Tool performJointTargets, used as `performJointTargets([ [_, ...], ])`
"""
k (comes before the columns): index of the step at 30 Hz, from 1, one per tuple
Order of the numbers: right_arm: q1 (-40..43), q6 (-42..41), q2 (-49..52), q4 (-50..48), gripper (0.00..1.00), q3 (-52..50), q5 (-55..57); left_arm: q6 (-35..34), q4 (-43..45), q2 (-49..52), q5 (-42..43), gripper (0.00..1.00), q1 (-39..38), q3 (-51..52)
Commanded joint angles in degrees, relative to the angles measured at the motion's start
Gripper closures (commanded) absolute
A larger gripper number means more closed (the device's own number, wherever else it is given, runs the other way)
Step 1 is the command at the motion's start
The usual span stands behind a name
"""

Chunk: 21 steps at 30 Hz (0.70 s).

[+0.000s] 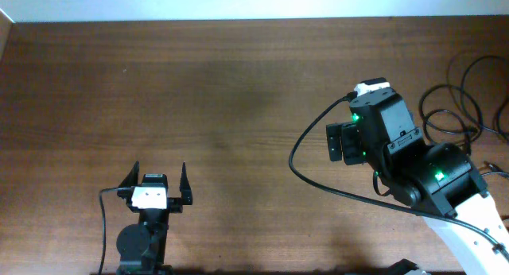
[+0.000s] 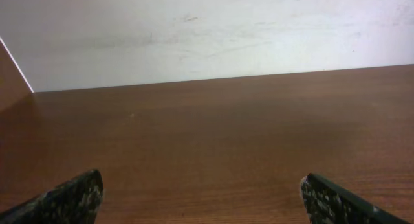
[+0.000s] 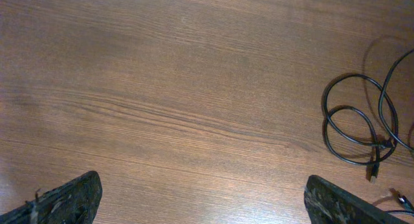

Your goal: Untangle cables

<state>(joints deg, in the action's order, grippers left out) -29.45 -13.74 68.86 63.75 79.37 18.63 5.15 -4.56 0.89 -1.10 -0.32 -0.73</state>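
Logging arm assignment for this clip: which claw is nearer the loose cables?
Right. The right claw hovers open just beside the cables at the table's right edge; the left claw sits far across the table.

This looks like a robotics lab or test bench rather than a home or a shop. A broad table with a dark wood-grain top fills every view, and its far edge meets a plain white wall marked with faint scuffs. Two robot arms stand at the near side: the left arm is small and black, the right arm is bulkier, with a white shell and green lights glowing on its housing. Thin black cables lie in loose loops on the wood at the right.
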Motion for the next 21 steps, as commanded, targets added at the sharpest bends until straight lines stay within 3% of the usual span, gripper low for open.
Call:
performJointTargets([
  [1, -0.2, -0.7, 0.1, -0.1, 0.01, -0.1, 0.9, 0.9, -0.2, -0.6, -0.2, 0.01, -0.3, 0.2],
  [7, 1.0, -0.7, -0.3, -0.1, 0.01, -0.1, 0.9, 1.0, -0.2, -0.6, -0.2, 0.01, -0.3, 0.2],
  [15, 18.1, -0.7, -7.2, -0.5, 0.01, -0.1, 0.0, 1.0, -0.2, -0.6, -0.2, 0.01, -0.3, 0.2],
  [21, 21.7, -0.7, -18.0, -14.9, 0.01, -8.2, -5.4, 1.0, -0.2, -0.6, -0.2, 0.01, -0.3, 0.2],
])
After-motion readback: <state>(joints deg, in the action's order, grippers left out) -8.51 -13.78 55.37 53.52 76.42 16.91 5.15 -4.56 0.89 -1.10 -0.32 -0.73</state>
